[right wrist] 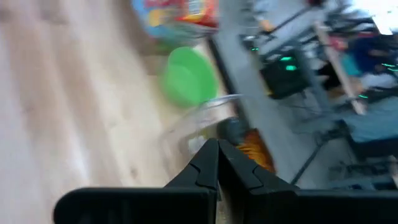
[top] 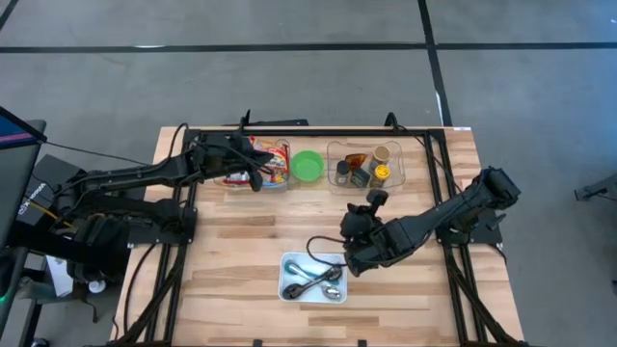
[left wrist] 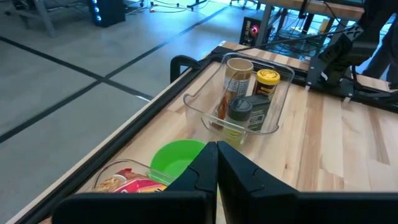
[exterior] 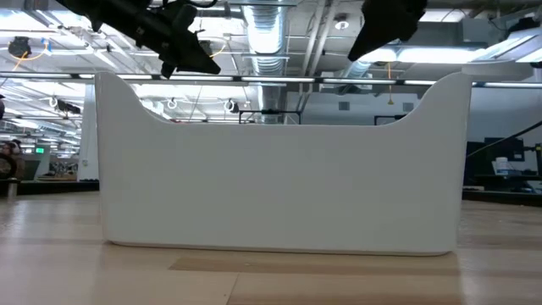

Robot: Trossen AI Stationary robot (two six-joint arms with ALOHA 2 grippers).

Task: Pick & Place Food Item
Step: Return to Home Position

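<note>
1. Just beneath and ahead of my left gripper, the orange noodle pack lies flat inside the left transparent bin among other bright packets. The arm covers part of it, so I cannot tell which way its long axis runs.
2. My left gripper hangs over that bin with its fingers pressed tip to tip and nothing between them.
3. Just past the left gripper, on the side toward the right arm, sits the round green bowl, close beside the left bin.
4. Beyond the bowl from that gripper stands the right transparent bin. It holds a tan cup, a yellow-lidded jar and a dark-lidded jar, all upright and packed close together. Their labels are too small for me to read.
5. My right gripper hangs well apart from the left one, over the open table between the white bin and the right transparent bin. Its fingers are closed together and hold nothing.
6. Just below and beside that gripper, the white bin holds spoons lying flat on its floor.
7. From table height, the white bin's wall fills most of my view, with both dark arms above its rim.
8. Everything stands on the wooden table.
</note>
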